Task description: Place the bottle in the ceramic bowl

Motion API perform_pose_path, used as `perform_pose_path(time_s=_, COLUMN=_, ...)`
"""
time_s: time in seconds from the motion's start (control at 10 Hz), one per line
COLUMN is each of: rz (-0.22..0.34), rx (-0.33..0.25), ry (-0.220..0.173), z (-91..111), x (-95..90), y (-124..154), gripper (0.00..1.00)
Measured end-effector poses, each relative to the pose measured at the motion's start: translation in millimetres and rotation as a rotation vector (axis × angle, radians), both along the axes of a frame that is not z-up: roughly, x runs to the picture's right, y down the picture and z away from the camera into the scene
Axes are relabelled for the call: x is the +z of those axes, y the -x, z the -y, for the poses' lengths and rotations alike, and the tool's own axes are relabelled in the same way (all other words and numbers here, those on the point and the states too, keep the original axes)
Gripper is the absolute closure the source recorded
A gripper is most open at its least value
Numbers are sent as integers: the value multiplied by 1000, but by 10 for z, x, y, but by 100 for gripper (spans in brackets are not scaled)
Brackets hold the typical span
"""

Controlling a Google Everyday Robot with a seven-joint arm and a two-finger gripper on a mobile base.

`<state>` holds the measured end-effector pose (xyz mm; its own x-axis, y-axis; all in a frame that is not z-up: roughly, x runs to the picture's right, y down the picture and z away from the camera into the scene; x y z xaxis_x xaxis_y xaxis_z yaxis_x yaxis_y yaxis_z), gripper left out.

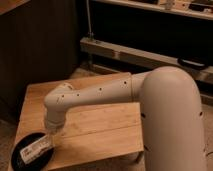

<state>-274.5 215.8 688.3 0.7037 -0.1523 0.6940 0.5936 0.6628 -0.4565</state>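
Note:
The black ceramic bowl (19,159) sits at the front left corner of the wooden table (105,125). The white bottle (36,148) with its printed label is tilted over the bowl, its right end over the bowl's right rim. My gripper (48,137) hangs at the end of the white arm (90,95), right at the bottle's upper right end. The wrist hides where the gripper meets the bottle, so I cannot tell whether it holds the bottle.
The large white arm body (170,120) fills the right side. A dark cabinet (40,40) stands behind the table and a metal shelf rail (130,52) runs at the back right. Floor lies below the table's front edge.

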Motion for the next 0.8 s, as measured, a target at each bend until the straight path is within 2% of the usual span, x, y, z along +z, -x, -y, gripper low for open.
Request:
perform_pose_path(time_s=0.6, rz=-11, rx=9, ry=-11, z=10, x=20, y=107, gripper=98)
perform_pose_path(time_s=0.8, rz=-15, rx=2, ry=-19, z=-13, x=21, y=128, gripper=81)
